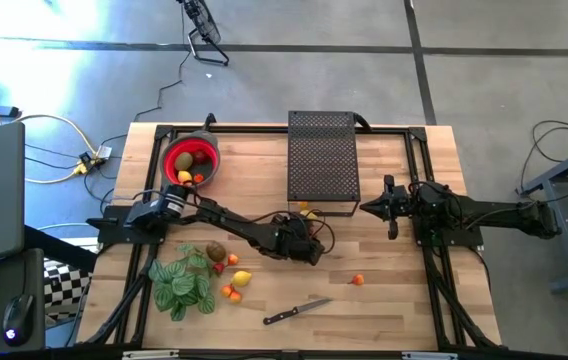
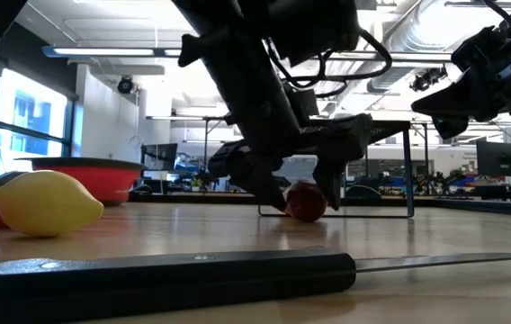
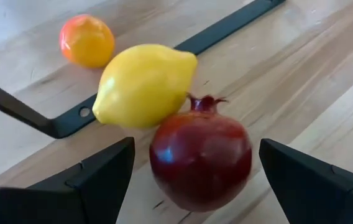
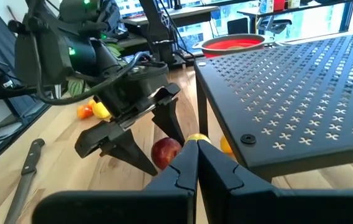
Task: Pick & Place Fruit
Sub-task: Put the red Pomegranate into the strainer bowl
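Note:
A dark red fruit with a small crown (image 3: 200,158) rests on the table between the open fingers of my left gripper (image 3: 196,146), which touch nothing. A lemon (image 3: 144,84) leans against it, and a small orange fruit (image 3: 87,40) lies beyond. In the high view my left gripper (image 1: 309,245) is at the table's middle, by the black stand's near edge, and covers the red fruit. The low view shows the red fruit (image 2: 307,202) between the lowered fingers. My right gripper (image 4: 196,158) is shut and waits above the table's right side (image 1: 389,210).
The red bowl (image 1: 192,160) at far left holds fruit. The black perforated stand (image 1: 322,165) is at far centre. A kiwi (image 1: 215,252), a lemon (image 1: 241,278) and tiny orange fruits (image 1: 229,292) lie by the green plant (image 1: 184,280). Nearer are an orange fruit (image 1: 358,280) and a knife (image 1: 297,312).

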You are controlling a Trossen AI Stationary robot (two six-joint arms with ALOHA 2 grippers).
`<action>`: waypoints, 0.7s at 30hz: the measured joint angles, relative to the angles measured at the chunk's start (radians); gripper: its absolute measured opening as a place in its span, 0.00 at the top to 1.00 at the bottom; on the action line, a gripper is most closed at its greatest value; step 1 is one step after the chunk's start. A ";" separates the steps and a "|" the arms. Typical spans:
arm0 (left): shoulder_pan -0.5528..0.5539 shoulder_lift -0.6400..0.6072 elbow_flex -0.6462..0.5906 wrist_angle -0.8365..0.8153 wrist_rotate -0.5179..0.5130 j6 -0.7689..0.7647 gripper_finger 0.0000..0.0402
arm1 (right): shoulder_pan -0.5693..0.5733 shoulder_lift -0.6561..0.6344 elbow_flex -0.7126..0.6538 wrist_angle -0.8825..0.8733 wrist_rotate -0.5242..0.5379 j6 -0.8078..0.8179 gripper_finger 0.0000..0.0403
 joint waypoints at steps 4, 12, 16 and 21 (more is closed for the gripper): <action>0.000 0.000 0.000 -0.003 0.000 0.000 0.16 | 0.000 0.000 0.000 0.001 0.000 0.000 1.00; 0.000 0.000 0.000 0.002 -0.001 0.000 0.16 | 0.000 0.000 0.000 0.000 0.000 0.000 1.00; 0.004 0.000 0.000 -0.001 0.003 -0.008 0.16 | 0.000 0.000 0.000 0.000 0.000 0.000 1.00; 0.005 0.000 0.000 -0.001 0.000 -0.008 0.16 | 0.000 0.000 0.000 0.000 0.000 0.000 1.00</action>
